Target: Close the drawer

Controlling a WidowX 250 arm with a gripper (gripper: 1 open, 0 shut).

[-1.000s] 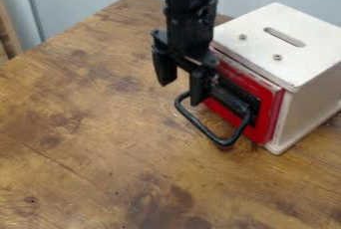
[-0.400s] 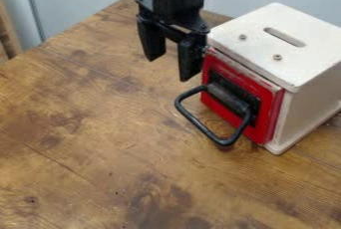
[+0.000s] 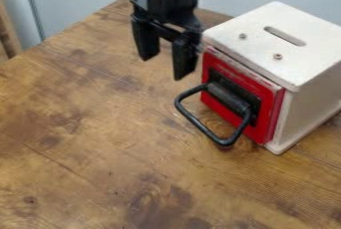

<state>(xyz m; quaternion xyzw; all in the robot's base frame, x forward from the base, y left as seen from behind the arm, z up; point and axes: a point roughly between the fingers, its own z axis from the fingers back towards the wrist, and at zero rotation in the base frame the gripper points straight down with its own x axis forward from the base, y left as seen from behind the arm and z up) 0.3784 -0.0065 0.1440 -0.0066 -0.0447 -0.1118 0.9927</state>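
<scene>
While its jaws stand apart — gripping nothing — the gripper (image 3: 163, 56) hangs above the table (image 3: 94, 143). Beside it, the drawer (image 3: 244, 99) sits flush in the white box (image 3: 293, 59).

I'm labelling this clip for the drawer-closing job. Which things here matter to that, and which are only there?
Belongs to the job:
- drawer, red front, looking pushed in
- its black loop handle
- hand, open, holding nothing, above and to the picture's left of the drawer

Only there:
- white box around the drawer, with its slotted top
- wooden table
</scene>
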